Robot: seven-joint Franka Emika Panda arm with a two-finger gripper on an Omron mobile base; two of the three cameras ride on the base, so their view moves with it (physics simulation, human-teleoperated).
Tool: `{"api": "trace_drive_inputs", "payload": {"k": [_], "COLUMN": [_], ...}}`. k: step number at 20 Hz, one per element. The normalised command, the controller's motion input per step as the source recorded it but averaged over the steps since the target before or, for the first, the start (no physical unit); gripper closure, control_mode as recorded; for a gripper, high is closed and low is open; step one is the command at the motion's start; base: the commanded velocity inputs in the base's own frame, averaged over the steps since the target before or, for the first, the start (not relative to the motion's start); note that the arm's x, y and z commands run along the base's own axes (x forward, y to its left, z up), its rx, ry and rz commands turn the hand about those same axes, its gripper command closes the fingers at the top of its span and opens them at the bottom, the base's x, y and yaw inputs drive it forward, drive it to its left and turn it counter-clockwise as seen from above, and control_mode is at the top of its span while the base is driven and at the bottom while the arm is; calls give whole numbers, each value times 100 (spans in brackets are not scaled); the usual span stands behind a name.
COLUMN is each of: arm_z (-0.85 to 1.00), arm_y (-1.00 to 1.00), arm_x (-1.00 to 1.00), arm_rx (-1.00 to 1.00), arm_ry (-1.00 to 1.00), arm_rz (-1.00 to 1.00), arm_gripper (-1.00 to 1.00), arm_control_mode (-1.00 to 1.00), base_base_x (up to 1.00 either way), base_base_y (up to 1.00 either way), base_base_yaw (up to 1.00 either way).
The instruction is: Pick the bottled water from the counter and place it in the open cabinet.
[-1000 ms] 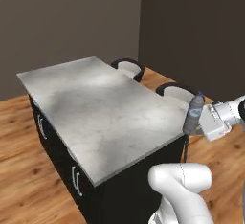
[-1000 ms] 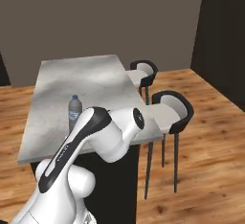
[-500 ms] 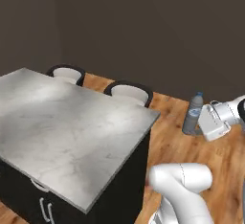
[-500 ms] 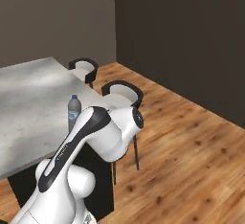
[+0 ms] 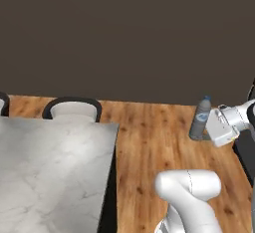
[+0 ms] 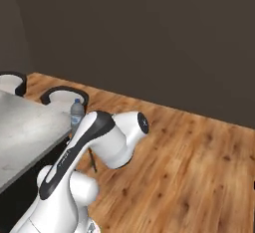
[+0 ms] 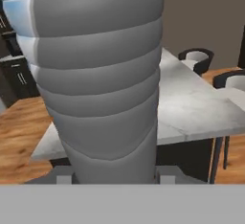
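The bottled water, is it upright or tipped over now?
Upright. The bottled water stands with its blue cap on top, held in the pincer above the wooden floor, off the counter.

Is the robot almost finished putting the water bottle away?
About halfway. Done: the small clear plastic bottled water with a blue cap is off the white-grey marble counter. In hand: the gripper holds it upright above the wooden floor, beside the counter, and its ribbed body looms large in the hand view. Left: placing it in the open cabinet, with a dark wall ahead for now.
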Motion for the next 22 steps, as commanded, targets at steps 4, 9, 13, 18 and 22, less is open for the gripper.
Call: {"api": "trace_drive_inputs", "payload": {"k": [4,9,13,18,22], "arm_z": [0,0,0,0,0], "arm_y": [0,0,0,0,0], "arm_x": [0,0,0,0,0], "arm_rx": [0,0,0,0,0], "arm_ry": [0,0,0,0,0], "arm_rz": [0,0,0,0,0], "arm_gripper": [100,100,100,100,100], "arm_control_mode": [100,100,100,100,100], "base_base_x": [0,0,0,0,0], "base_base_y": [13,0,0,0,0], "base_base_yaw": [-71,-63,-59,-63,-63]}}
